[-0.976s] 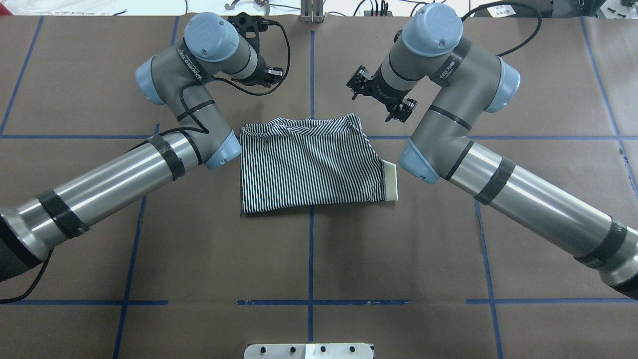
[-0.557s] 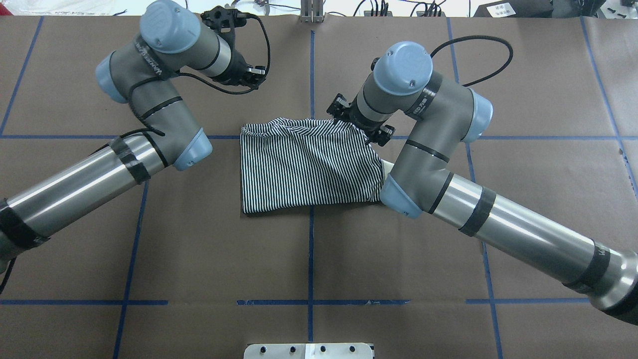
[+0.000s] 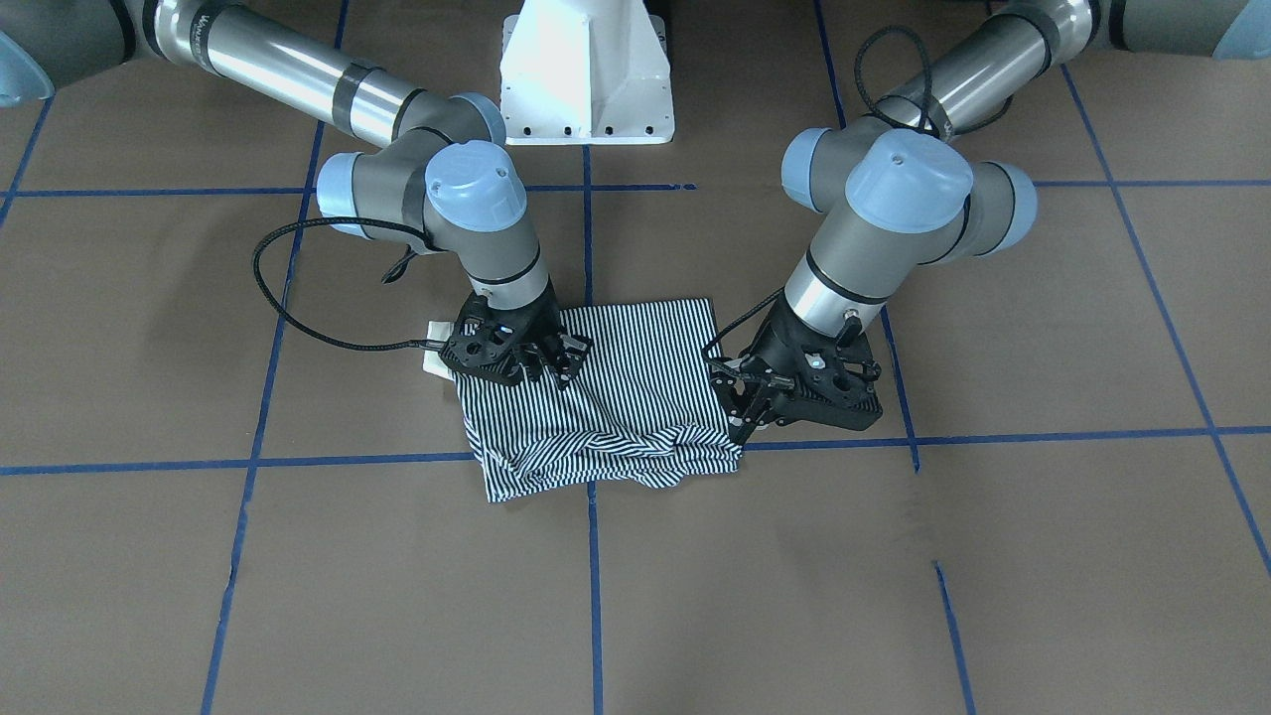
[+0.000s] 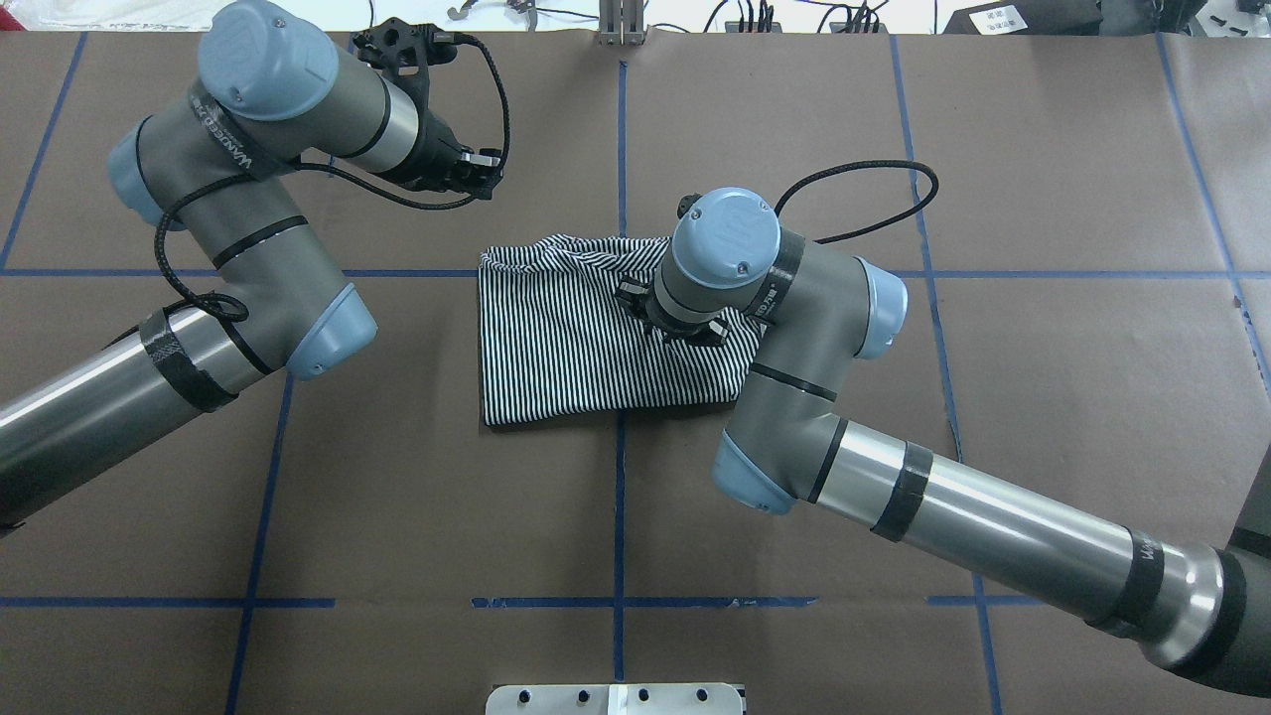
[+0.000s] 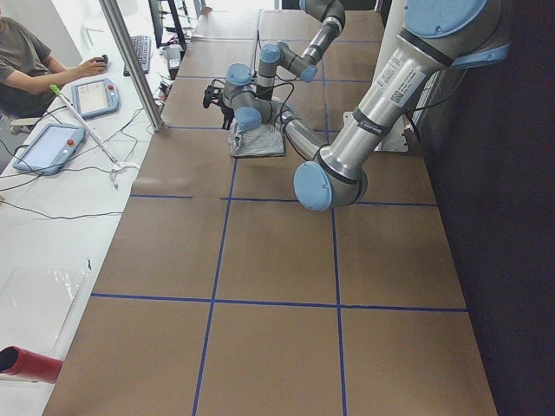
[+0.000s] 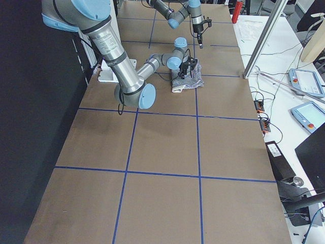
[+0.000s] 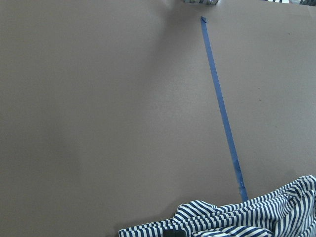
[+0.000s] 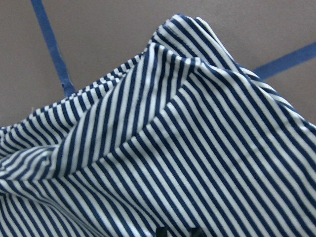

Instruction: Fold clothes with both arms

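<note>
- Currently the polo shirt (image 4: 566,348) is lying folded into a rough rectangle in the middle of the table (image 4: 1043,149), covering a crossing of blue tape lines (image 4: 621,516). Its edge away from the robot is bunching into wrinkles.
- Right gripper (image 3: 544,365) is sitting down on the shirt's top layer, near the cream collar (image 3: 434,362). Its jaws are standing spread, pinching no cloth that shows.
- Left gripper (image 3: 733,402) is hanging over bare table off the shirt's far corner on the robot's left, apart from the cloth. Its jaws are shut, holding nothing.
- Left wrist view is catching only the rumpled striped edge.
</note>
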Action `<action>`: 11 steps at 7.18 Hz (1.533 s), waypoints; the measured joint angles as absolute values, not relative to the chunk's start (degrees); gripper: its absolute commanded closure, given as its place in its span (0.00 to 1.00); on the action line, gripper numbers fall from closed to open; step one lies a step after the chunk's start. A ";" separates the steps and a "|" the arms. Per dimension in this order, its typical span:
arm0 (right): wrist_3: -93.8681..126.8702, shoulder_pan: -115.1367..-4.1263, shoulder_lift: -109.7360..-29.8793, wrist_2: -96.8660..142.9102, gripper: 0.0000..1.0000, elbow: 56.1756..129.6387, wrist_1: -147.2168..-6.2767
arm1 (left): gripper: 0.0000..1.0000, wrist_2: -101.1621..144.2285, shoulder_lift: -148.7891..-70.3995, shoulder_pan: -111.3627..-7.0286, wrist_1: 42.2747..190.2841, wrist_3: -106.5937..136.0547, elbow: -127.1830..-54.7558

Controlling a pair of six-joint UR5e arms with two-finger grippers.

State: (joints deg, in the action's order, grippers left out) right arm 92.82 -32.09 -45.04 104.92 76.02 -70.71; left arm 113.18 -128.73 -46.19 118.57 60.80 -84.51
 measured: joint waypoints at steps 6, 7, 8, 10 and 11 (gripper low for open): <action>86.02 -41.01 -33.29 105.86 1.00 57.75 -68.93 | 1.00 111.40 -126.75 -41.38 118.48 67.32 -85.99; 84.55 -43.75 -32.79 107.64 1.00 56.79 -68.69 | 1.00 110.13 -126.74 -38.68 118.42 70.29 -86.49; 82.66 -46.38 -32.93 110.24 1.00 56.60 -68.71 | 1.00 108.50 -126.66 -36.00 118.32 72.05 -86.53; 80.62 -49.55 -36.75 114.86 1.00 60.57 -68.86 | 1.00 106.51 -127.36 -33.27 118.25 72.62 -84.21; 80.28 -50.30 -39.46 116.33 1.00 63.66 -68.89 | 1.00 105.73 -128.55 -32.93 118.42 72.31 -82.08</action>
